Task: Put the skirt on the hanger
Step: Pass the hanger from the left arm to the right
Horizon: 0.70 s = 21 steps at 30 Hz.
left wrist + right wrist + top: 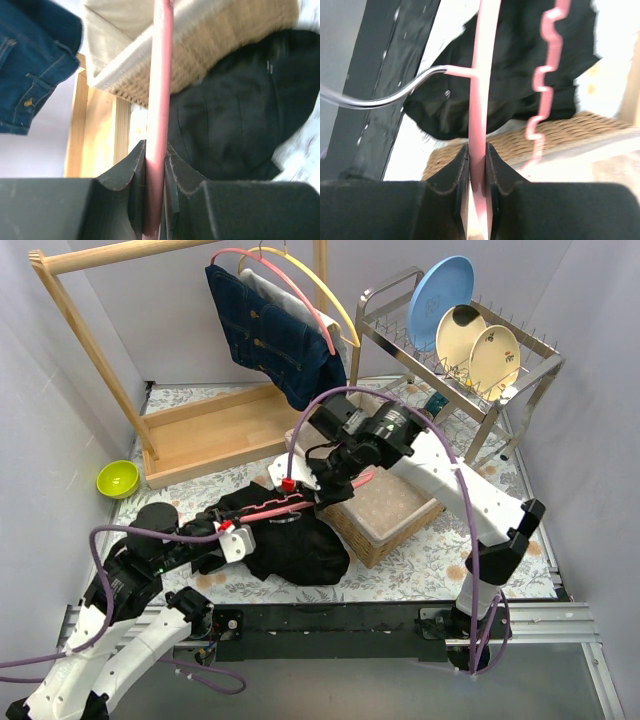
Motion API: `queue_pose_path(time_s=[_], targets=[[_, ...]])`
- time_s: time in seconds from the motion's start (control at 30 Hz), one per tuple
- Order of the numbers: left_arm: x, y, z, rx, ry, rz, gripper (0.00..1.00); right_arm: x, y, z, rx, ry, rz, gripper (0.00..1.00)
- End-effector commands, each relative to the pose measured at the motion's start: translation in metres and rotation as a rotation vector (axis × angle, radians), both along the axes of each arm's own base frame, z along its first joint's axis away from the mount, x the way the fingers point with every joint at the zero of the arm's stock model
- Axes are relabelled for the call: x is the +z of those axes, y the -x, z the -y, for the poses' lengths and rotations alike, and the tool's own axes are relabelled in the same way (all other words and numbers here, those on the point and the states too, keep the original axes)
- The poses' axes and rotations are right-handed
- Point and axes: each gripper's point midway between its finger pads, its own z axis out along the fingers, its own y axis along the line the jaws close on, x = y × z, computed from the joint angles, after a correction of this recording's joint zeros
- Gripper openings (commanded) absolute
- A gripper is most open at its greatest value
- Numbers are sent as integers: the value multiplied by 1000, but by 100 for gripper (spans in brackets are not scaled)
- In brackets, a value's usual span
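Right now the black skirt lies crumpled on the table, touching the wicker basket, and none of it looks threaded onto the pink hanger held in the air above it. Biggest risk: both arms hold that one rigid hanger, so no hand is free for the cloth, and any mismatch in their motion could bend the bar or twist it out of a grip. The hanger's far end sits near the basket rim and could snag on a lift. The metal hook could catch fabric. The left gripper and right gripper are both pinched narrow on the hanger bar.
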Motion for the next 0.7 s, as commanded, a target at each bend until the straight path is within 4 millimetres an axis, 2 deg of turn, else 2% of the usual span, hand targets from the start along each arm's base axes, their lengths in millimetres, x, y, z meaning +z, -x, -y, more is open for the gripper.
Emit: queue_pose_path(time_s=[0.0, 0.1, 0.13, 0.17, 0.2, 0.23, 0.27, 0.47, 0.57, 0.6, 0.67], targets=[[64, -5, 4, 116, 316, -40, 0, 63, 15, -16, 47, -267, 29, 23], [74, -1, 12, 101, 384, -101, 0, 73, 14, -16, 64, -344, 92, 25], [75, -1, 16, 106, 418, -153, 0, 87, 12, -17, 72, -408, 140, 26], [79, 1, 19, 96, 438, -172, 0, 78, 13, -16, 74, -402, 141, 26], [79, 2, 21, 92, 449, -195, 0, 79, 14, -15, 82, -416, 154, 26], [79, 4, 24, 94, 470, -234, 0, 89, 14, -14, 93, -458, 191, 27], [78, 4, 26, 89, 478, -260, 0, 83, 14, -13, 92, -451, 188, 27], [74, 6, 34, 92, 517, -358, 0, 83, 16, -8, 90, -449, 196, 25], [71, 4, 36, 98, 524, -372, 0, 81, 20, -6, 93, -437, 168, 10], [71, 5, 35, 99, 532, -368, 0, 83, 23, -5, 91, -439, 151, 2], [74, 3, 33, 105, 545, -345, 0, 78, 27, -2, 92, -417, 116, 1]])
